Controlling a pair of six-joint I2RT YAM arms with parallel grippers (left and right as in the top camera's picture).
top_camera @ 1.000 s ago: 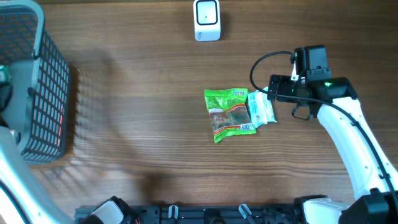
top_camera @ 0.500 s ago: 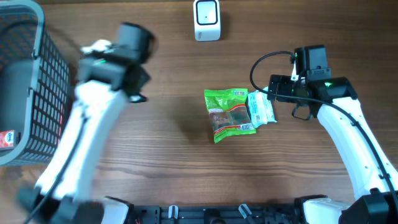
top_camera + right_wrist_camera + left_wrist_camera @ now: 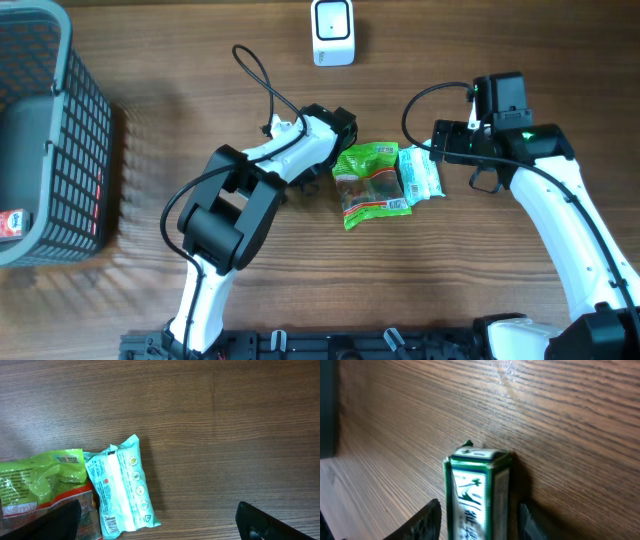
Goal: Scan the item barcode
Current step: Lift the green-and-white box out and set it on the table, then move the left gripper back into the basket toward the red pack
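Your L gripper (image 3: 477, 509) is holding a small green-and-white box between its fingers, next to the green bag's (image 3: 372, 185) left end. The bag's lying in the middle of the table (image 3: 480, 280), touching the teal pack (image 3: 420, 175) on its right, w/ the scanner (image 3: 332, 32) well apart from both. Your R gripper (image 3: 162, 522) is hanging wide open just beside the pack.

One wooden table (image 3: 480, 60) carries two robot arms, the left arm (image 3: 240, 200) and the right arm (image 3: 560, 215), along with one white scanner (image 3: 332, 32) and one dark mesh basket (image 3: 85, 130). Two sealed packets lie on the table: one green packet (image 3: 370, 185) and one pale blue packet (image 3: 420, 175). One small red-labelled item (image 3: 10, 222) shows inside the basket; whether it holds others cannot be made out.
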